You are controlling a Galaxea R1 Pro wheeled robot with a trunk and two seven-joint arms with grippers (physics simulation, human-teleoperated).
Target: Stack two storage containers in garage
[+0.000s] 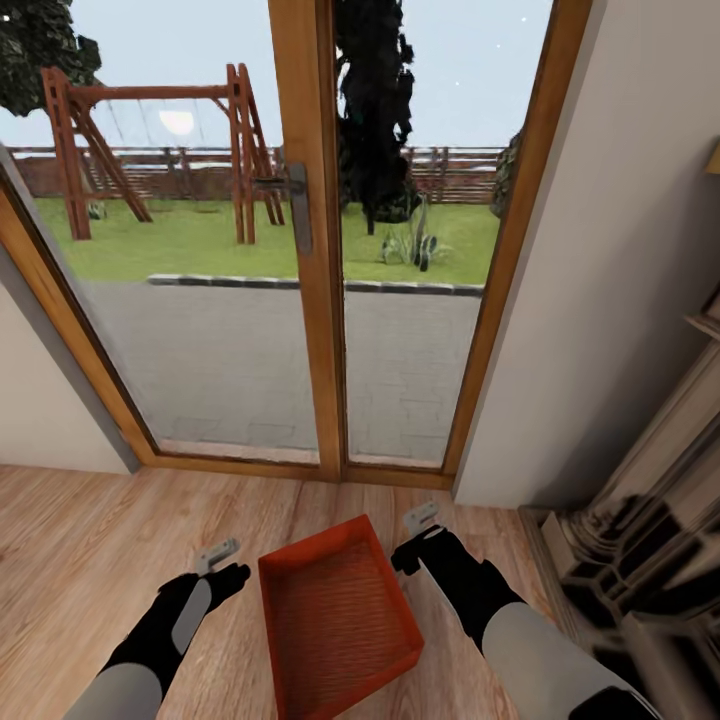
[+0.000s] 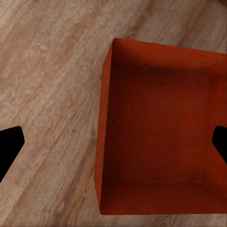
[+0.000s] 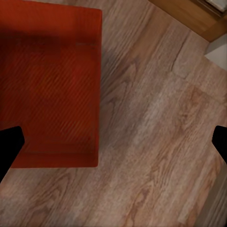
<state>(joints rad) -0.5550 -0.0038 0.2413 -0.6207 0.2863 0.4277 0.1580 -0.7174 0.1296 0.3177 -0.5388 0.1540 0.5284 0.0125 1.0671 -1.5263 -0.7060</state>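
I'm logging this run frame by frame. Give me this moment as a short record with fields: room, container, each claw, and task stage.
room: wood-plank floor in front of wood-framed glass doors
container: one orange-red storage container, open-top, empty, resting on the planks
left claw: open, beside the container's left wall, not touching
right claw: open, beside the container's right side, not touching
task stage: container not yet gripped or lifted

Both arms reach forward low in the frame, the left gripper and the right gripper spread wide, holding nothing.
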